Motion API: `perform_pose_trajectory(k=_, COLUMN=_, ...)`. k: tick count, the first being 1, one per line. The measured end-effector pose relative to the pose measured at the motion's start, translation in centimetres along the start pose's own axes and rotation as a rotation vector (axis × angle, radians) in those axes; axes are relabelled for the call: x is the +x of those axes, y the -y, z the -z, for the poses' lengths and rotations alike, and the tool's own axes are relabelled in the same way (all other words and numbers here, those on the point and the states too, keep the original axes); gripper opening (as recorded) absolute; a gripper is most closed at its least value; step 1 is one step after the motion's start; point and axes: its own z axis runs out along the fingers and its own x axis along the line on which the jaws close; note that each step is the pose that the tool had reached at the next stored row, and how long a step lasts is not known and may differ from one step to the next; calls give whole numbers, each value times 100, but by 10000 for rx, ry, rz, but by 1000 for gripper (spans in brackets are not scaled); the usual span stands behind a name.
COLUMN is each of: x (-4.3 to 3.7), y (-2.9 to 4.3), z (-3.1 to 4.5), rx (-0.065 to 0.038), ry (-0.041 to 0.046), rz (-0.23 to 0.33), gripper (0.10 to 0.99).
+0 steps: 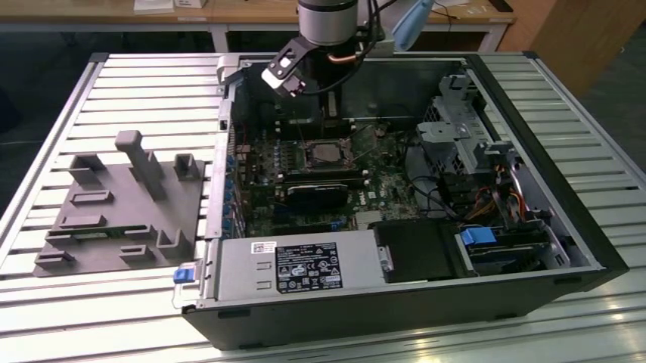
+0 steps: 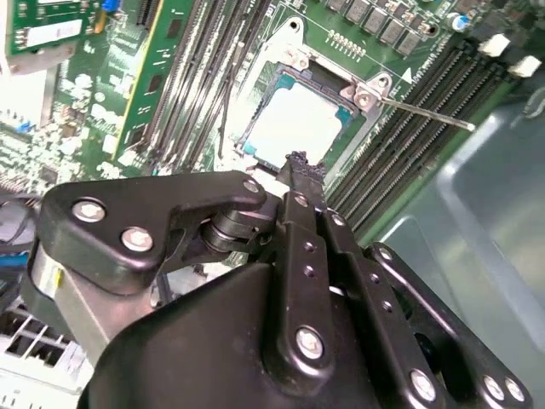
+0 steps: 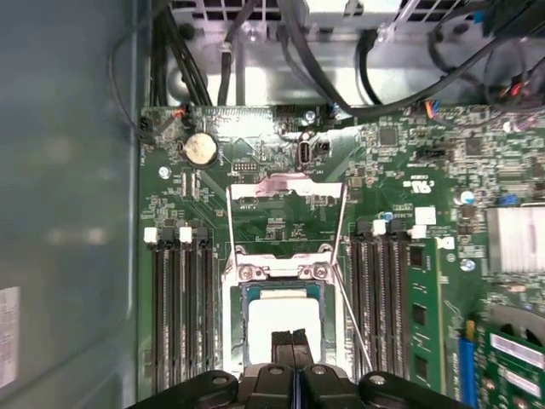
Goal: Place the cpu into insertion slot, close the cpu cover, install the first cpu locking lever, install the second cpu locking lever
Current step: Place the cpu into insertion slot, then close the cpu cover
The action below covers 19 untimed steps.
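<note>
Silver-tan metal, pale and flat, makes the square top of the cpu (image 3: 283,313), and in both wrist views it reflects the light almost white. The cpu (image 2: 300,121) lies already inside the insertion slot (image 3: 242,315), with green motherboard (image 3: 281,153) around it and long black memory slots (image 3: 183,315) on both sides. The cpu cover (image 3: 285,185) is not closed: its thin metal frame is folded back from the slot, and green board shows through its window. One thin locking lever (image 2: 426,113) sticks out free beside the slot. The gripper (image 3: 294,343) hangs just over one edge of the cpu, its two black fingers pressed together with nothing between them. In the exterior view the arm (image 1: 328,23) reaches down into the open computer case (image 1: 404,310).
</note>
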Motion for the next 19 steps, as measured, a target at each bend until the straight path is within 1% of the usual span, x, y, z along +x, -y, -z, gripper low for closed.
perform_pose_trajectory(k=2, x=-1, y=-5, z=55, rx=-7, ry=0, rz=0, gripper=102)
perform_pose_trajectory(k=4, x=-2, y=-7, z=80, rx=-13, ry=2, rz=0, gripper=102)
perform_pose_trajectory(k=17, x=-2, y=-6, z=80, rx=-14, ry=9, rz=0, gripper=102)
perform_pose_trajectory(k=19, x=-2, y=-7, z=90, rx=-12, ry=13, rz=1, gripper=102)
